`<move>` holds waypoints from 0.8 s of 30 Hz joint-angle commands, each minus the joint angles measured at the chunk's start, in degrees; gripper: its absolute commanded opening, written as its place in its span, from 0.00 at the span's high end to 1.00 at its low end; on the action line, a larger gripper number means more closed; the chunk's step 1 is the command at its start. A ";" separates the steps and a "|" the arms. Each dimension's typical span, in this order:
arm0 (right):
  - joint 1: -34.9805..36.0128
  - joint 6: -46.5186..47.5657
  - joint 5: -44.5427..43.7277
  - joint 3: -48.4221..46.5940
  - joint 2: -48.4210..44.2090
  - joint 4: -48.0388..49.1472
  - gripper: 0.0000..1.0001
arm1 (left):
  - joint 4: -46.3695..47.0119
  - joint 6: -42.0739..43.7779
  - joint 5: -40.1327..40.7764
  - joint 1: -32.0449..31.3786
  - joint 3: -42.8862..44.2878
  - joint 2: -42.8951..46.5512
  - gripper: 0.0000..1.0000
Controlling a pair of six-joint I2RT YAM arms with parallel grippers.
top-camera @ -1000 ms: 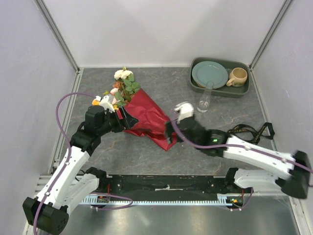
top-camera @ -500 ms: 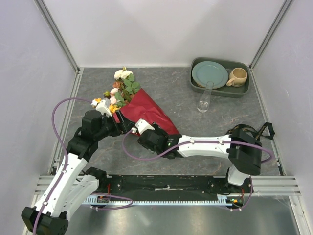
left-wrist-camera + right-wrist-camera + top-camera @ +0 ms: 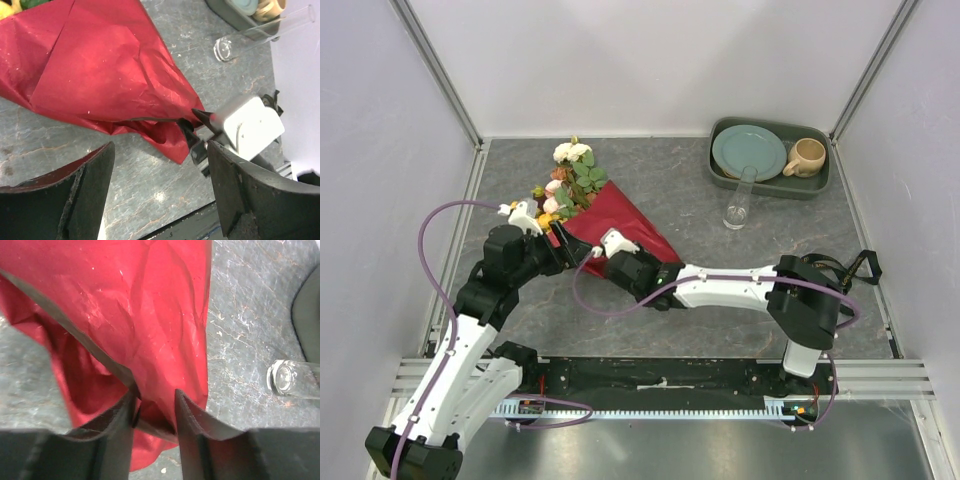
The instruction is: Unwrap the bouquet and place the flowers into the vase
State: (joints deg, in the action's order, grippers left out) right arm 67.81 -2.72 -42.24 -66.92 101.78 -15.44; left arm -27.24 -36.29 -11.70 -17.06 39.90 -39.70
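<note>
The bouquet (image 3: 625, 225) lies on the table in dark red paper (image 3: 100, 65), its flowers (image 3: 570, 178) pointing to the far left. A black ribbon (image 3: 75, 335) runs across the paper. My right gripper (image 3: 607, 264) sits at the narrow wrapped end, its jaws (image 3: 155, 400) pressed on a fold of paper with the ribbon between them. My left gripper (image 3: 566, 250) hovers open beside the bouquet's near left side, with nothing between its fingers (image 3: 159, 150). The clear glass vase (image 3: 738, 205) stands to the right, apart from both grippers.
A dark green tray (image 3: 770, 186) at the back right holds a teal plate (image 3: 748, 152) and a beige mug (image 3: 807, 157). Walls close in the table on three sides. A black strap (image 3: 840, 268) lies near the right arm.
My right arm swung left from the bouquet's right side to its narrow end, and its jaws narrowed onto the paper. The left arm barely moved.
</note>
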 commanded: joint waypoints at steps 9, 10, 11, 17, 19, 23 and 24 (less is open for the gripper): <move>-27.90 -10.64 21.84 -0.75 -5.72 3.67 0.62 | 5.88 -3.17 -13.60 -0.87 -4.48 -5.12 0.20; -28.60 -10.29 21.76 -1.37 -4.41 2.97 0.50 | 6.50 -3.34 -14.22 -0.87 -4.57 -5.56 0.20; -29.74 -10.03 20.45 -2.16 -3.79 2.35 0.42 | 6.50 -3.35 -14.40 -0.87 -4.65 -5.82 0.20; -29.94 -7.83 11.92 -10.95 1.15 -8.45 0.16 | 6.24 -3.61 -14.49 -0.78 -5.53 -5.65 0.21; -28.97 -8.00 13.14 -10.43 -2.17 -9.43 0.12 | 5.89 -3.70 -13.53 -0.87 -5.71 -5.12 0.21; -23.27 -9.06 14.90 -6.66 -9.83 -9.34 0.02 | 5.27 -3.70 -11.06 -0.78 -4.92 -3.63 0.22; -22.47 -9.40 14.64 -4.91 -11.24 -9.52 0.02 | 5.10 -3.70 -10.28 -0.87 -4.66 -3.45 0.22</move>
State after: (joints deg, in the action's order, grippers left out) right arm 40.56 -10.96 -27.51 -74.15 99.42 -23.57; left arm -23.31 -38.39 -23.46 -17.82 34.30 -44.82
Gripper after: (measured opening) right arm 0.967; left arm 0.784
